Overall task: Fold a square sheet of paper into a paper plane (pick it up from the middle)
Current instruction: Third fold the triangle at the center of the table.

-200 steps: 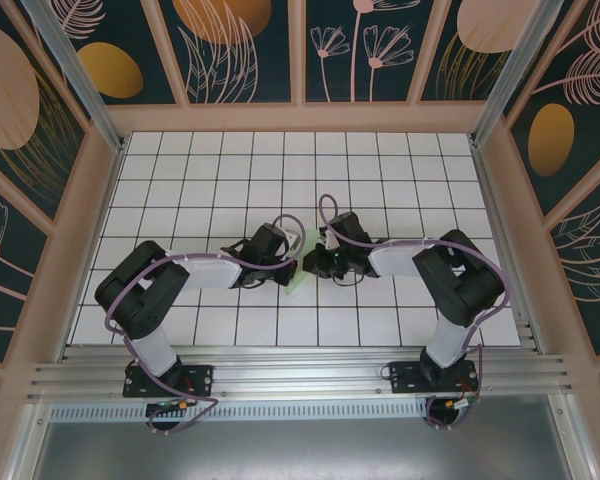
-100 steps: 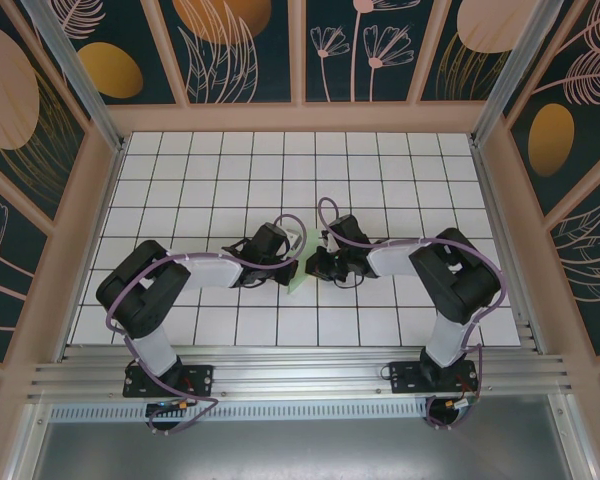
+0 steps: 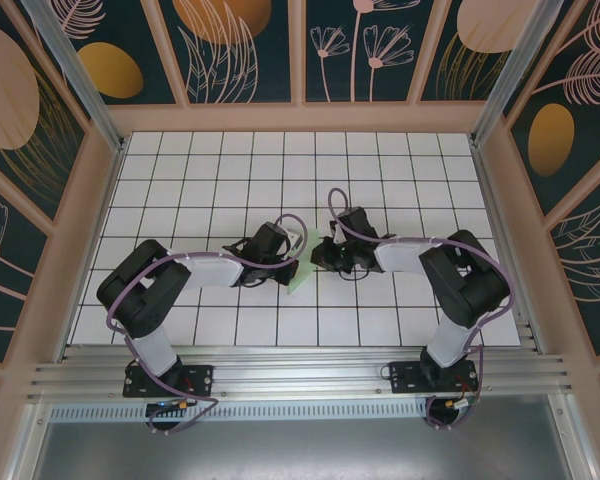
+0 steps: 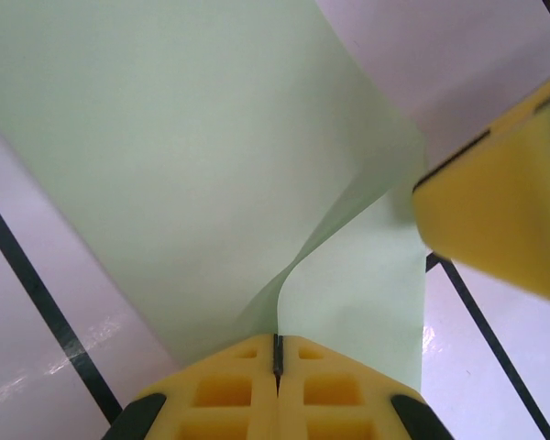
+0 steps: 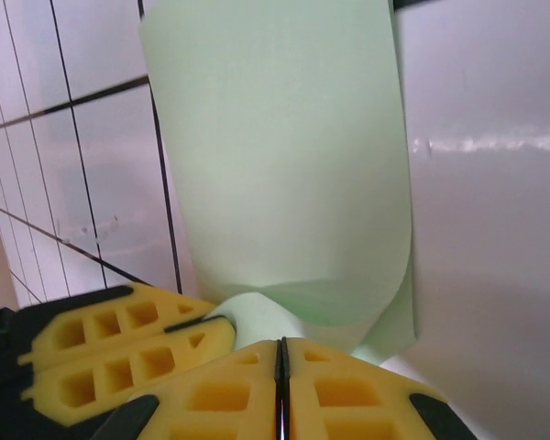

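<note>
Two claws meet over the square sheet of paper [image 3: 299, 277]; the left gripper [image 4: 277, 353] is pressed together on a raised fold directly ahead of its tips, likely to set a crease; the right gripper [image 5: 280, 353] looks likewise clamped; arms hide the sheet's outline from above.

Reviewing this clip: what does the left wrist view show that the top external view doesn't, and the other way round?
Left wrist: the left end effector is shut on the sheet of paper, which curls up from the pinch in a soft fold. Top external: the right end effector meets the left one near the middle of the tiled table. Shared: the pale green paper between the end effectors, and the black grid lines.
</note>
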